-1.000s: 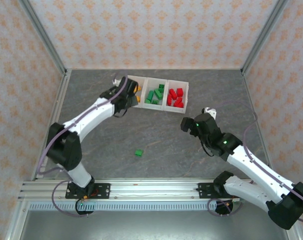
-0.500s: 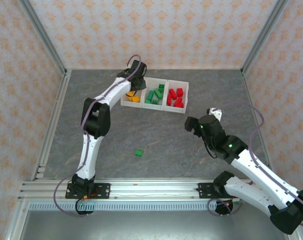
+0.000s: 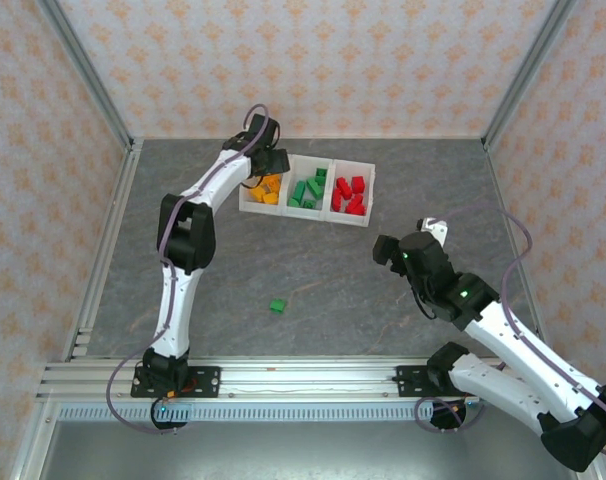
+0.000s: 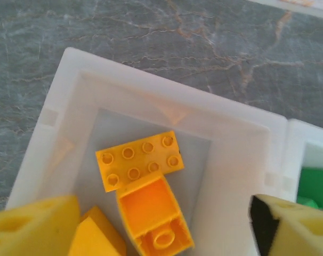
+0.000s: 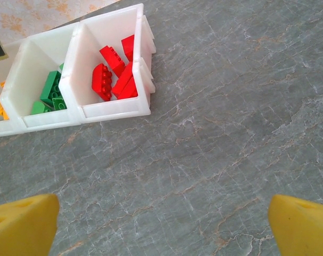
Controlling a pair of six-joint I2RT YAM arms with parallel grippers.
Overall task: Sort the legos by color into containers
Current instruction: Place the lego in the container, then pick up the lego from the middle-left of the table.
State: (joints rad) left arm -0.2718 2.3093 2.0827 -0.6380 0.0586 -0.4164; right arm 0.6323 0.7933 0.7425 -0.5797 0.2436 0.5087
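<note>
Two robot arms work over a grey, marble-veined desk (image 3: 233, 270), sorting small studded plastic legos into a white tray (image 3: 328, 218) of three square, thin-walled, translucent compartments joined in a row near the far side. The left claw (image 3: 268, 165) hangs over the left compartment, its yellow foam fingers (image 4: 33, 224) spread wide with nothing between them; below lie the orange legos (image 4: 140, 160), one a flat two-by-four plate with studs up, another tipped to show its hollow underside. The middle compartment holds the green legos (image 3: 309, 190) and the right one the red legos (image 3: 351, 195), glossy and hard-edged, heaped loosely. The right claw (image 3: 424, 228) hovers above bare desk near the tray's right end, also wide open and empty, its wrist camera looking across at the red and green compartments. One stray green lego (image 3: 277, 306) sits alone on the desk, well apart from the tray and nearer the arm bases. The sort seems nearly finished, with this drop-off at the orange compartment apparently done. The next move likely calls for one arm to reach the stray, close on its small smooth sides squarely so it does not slip, and carry it to the middle compartment
</note>
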